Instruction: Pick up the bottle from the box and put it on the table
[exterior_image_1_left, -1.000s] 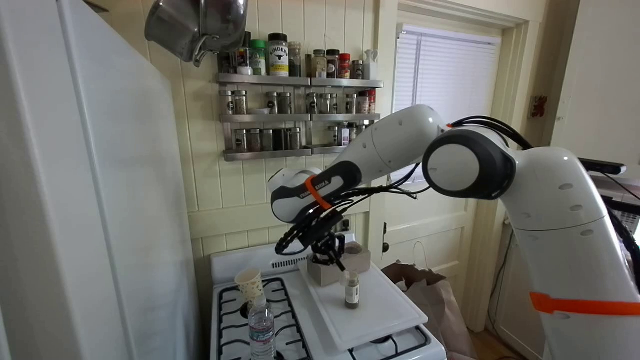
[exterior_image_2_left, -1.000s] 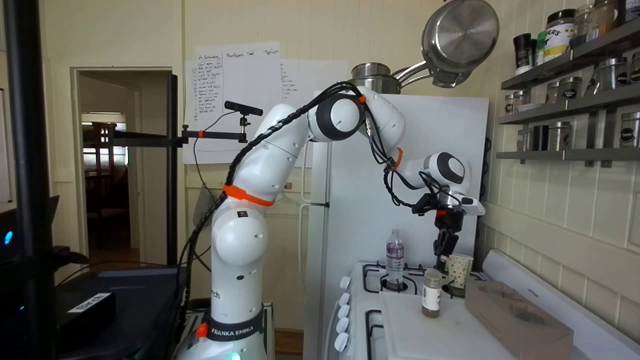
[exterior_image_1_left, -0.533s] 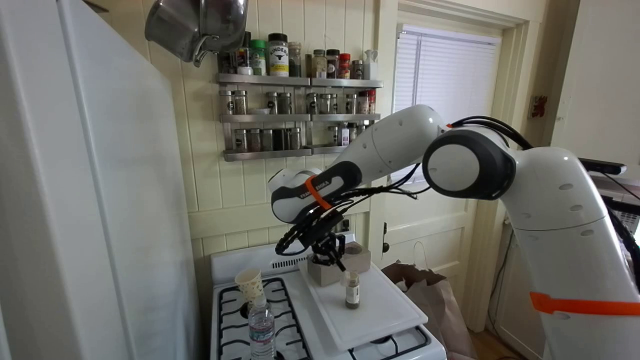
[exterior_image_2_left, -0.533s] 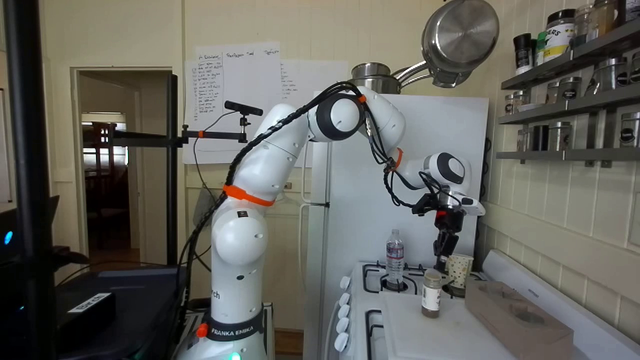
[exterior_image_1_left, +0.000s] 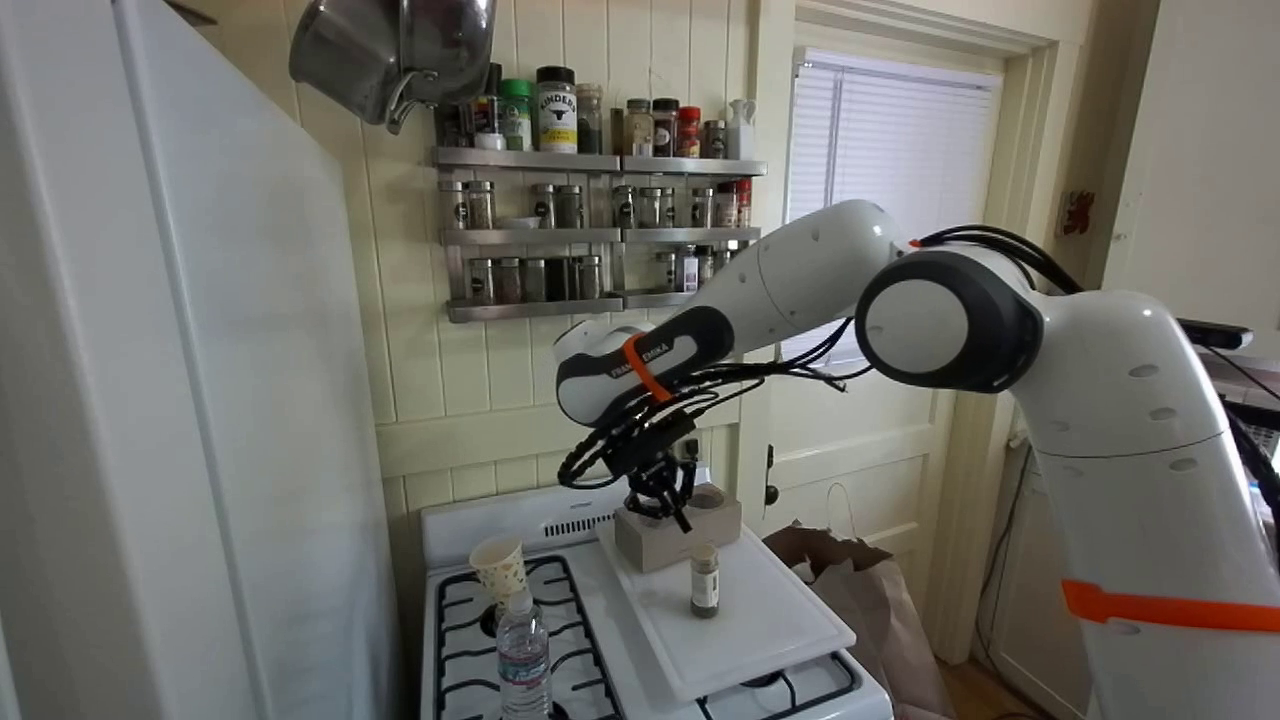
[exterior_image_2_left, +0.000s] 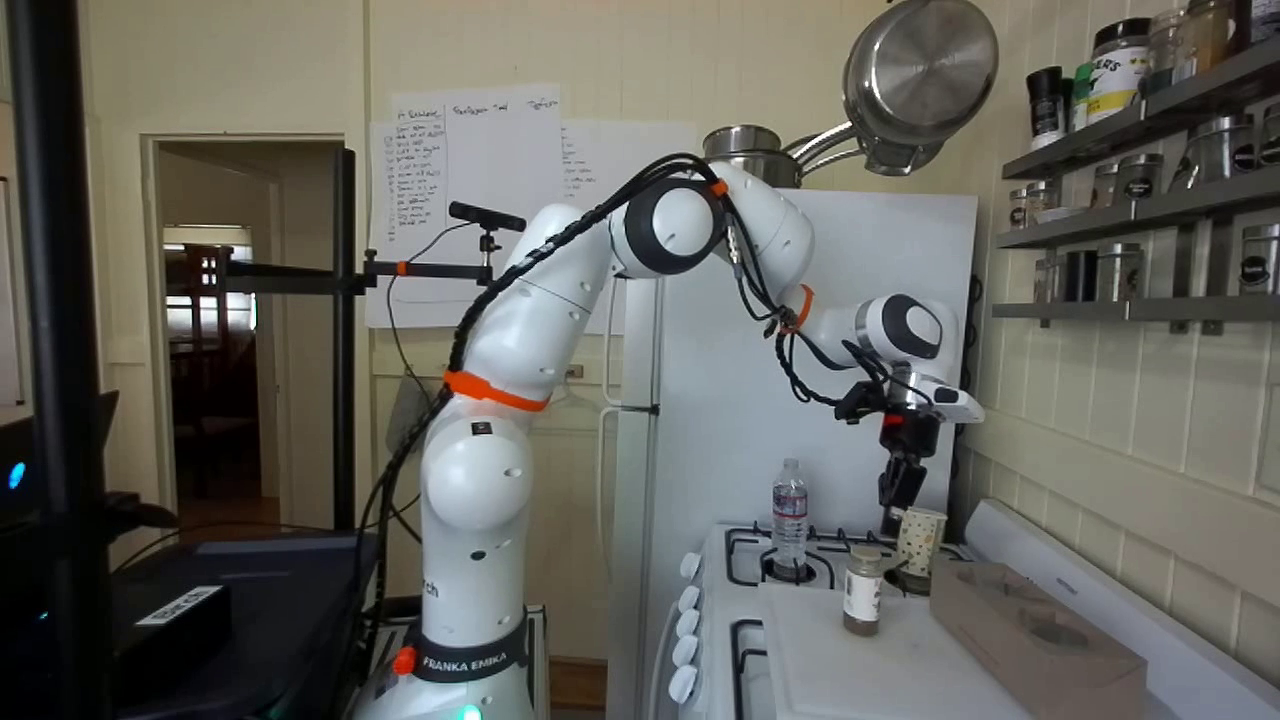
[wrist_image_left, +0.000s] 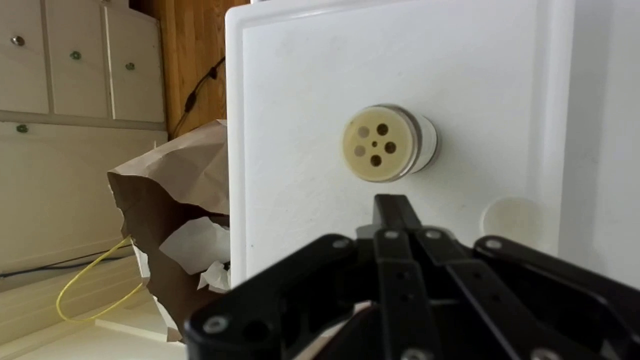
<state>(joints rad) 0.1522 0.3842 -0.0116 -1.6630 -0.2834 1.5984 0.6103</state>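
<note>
The small bottle (exterior_image_1_left: 705, 585) stands upright on the white slab-like table (exterior_image_1_left: 755, 630). In the other views the bottle (exterior_image_2_left: 862, 598) has a pale label, and its pale, holed top (wrist_image_left: 377, 145) faces the wrist camera. The tan box (exterior_image_1_left: 672, 537) stands behind it, and its top with round openings shows in an exterior view (exterior_image_2_left: 1040, 640). My gripper (exterior_image_1_left: 686, 526) is above the table near the bottle, apart from it. In an exterior view the gripper (exterior_image_2_left: 892, 523) hangs before a cup. In the wrist view its fingertips (wrist_image_left: 392, 200) meet, with nothing visible between them.
A pale round disc or mark (wrist_image_left: 515, 220) shows on the table. A clear water bottle (exterior_image_1_left: 524, 660) and a patterned cup (exterior_image_1_left: 500, 572) stand on the burner grates. A paper bag (wrist_image_left: 175, 170) stands beyond the table's edge. Spice shelves (exterior_image_1_left: 530, 236) hang on the wall.
The arm stayed still at first, then my gripper rose and shifted toward the back wall. A pale thing beside the bottle's top under the fingertips no longer shows. The bottle and box did not move.
</note>
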